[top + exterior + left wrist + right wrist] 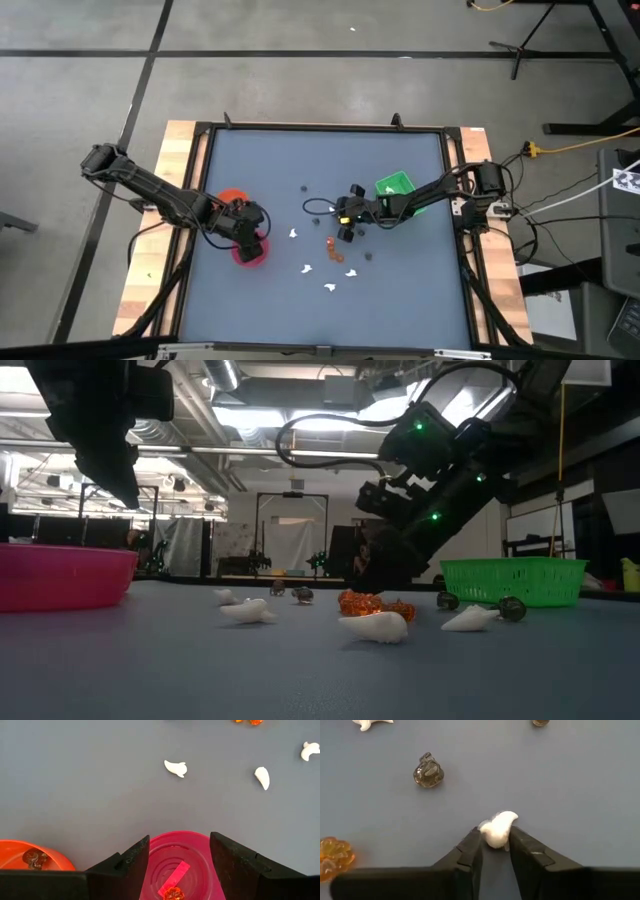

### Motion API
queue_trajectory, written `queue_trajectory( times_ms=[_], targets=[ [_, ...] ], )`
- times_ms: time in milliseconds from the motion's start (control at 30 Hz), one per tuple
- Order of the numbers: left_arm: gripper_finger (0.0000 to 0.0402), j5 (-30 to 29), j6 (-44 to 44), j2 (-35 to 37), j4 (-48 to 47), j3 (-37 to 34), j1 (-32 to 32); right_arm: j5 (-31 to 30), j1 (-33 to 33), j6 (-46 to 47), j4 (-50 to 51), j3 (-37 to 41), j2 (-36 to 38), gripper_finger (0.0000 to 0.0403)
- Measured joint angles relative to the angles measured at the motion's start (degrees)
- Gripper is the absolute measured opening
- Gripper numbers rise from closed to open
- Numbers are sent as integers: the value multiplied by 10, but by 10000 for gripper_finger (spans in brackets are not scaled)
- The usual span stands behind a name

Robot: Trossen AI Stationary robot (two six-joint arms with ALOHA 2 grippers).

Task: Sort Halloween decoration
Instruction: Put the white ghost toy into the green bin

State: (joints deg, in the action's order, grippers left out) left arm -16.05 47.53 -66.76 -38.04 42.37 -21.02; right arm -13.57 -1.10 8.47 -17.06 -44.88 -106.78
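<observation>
The decoration pieces lie scattered mid-table: white ones (307,268), (328,288), orange ones (330,243) and dark ones (304,187). My right gripper (347,218) is low over the table, left of the green tray (395,186), and is shut on a white piece (497,829). A dark piece (428,771) and an orange piece (332,856) lie just beyond it. My left gripper (179,860) hangs open above the pink bowl (200,847), which holds an orange piece (172,893). The orange bowl (20,851) beside it holds one small piece (32,857). My right gripper pinches the white piece (496,835) between its two fingertips (472,845), slanting down from the table's right side. Most of the piece sticks out past the tips. Whether it rests on the table or is lifted clear, I cannot tell.
The pink bowl (250,250) and orange bowl (232,200) sit at the table's left, the green tray at its right. In the low view, white pieces (378,627), an orange cluster (375,603) and dark pieces (513,608) lie near the right gripper. Bare blue surface lies along the far and near edges.
</observation>
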Motion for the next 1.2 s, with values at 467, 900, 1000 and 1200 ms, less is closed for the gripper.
queue_trajectory(
  times_ms=[467, 900, 1000, 1200],
  targets=[
    [192, 0, 0, 0, 0, 0, 0, 0, 0, 0, 0, 0, 0, 68],
    [192, 0, 0, 0, 1, 0, 0, 11, 0, 0, 14, -24, 24, 67],
    [192, 0, 0, 0, 2, 0, 0, 11, 0, 0, 29, -31, 37, 67],
    [192, 0, -1, 0, 7, 0, 0, 32, 0, 0, 87, -49, 81, 67]
  ],
)
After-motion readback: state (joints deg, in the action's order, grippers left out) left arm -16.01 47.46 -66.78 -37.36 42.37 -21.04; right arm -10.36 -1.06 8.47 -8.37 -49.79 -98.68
